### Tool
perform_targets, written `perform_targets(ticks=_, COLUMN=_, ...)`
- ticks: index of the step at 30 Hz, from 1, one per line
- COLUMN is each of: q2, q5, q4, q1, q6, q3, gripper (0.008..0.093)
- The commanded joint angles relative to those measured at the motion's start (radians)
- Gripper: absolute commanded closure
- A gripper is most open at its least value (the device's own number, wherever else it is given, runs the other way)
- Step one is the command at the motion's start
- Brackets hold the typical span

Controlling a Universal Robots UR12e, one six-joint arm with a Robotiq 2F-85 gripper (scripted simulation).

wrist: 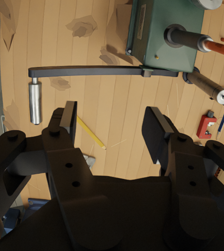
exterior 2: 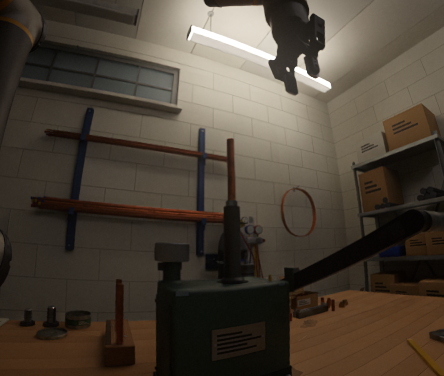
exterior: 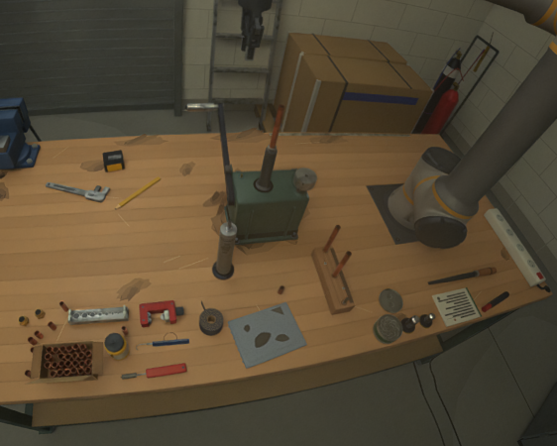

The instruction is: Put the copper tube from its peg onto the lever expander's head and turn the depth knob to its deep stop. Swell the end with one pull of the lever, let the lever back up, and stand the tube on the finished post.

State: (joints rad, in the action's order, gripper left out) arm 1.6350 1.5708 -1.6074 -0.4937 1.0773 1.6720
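Observation:
The lever's metal handle (wrist: pixel 35 103) sits left of and slightly above my fingertips in the wrist camera. The lever arm (exterior: pixel 223 151) stands raised from the green expander (exterior: pixel 268 204). A copper tube (exterior: pixel 277 127) sits upright on the expander's head (exterior: pixel 267 168). The depth knob (exterior: pixel 304 177) is on the expander's top corner. The grey finished post (exterior: pixel 225 250) stands in front of the expander. A wooden peg block (exterior: pixel 332 279) holds two more copper tubes. My gripper (exterior: pixel 250 49) hangs high above the lever's end, open and empty.
Behind the bench stand a ladder (exterior: pixel 241 35) and a large carton (exterior: pixel 348 84). The arm's base (exterior: pixel 427 203) sits on the bench's right. A vise (exterior: pixel 8 134), wrench (exterior: pixel 78 191) and pencil (exterior: pixel 137 193) lie left. Small tools and fittings line the front edge.

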Motion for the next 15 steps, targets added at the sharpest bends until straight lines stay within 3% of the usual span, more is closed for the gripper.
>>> perform_targets(ticks=1, q2=-0.011, q5=0.0, q4=-0.001, q1=-0.004, q6=-0.004, q3=-0.012, gripper=0.0484)
perform_targets(ticks=15, q2=-0.157, q5=0.0, q4=0.002, q1=-0.055, q6=-0.056, q3=-0.162, gripper=0.0484)
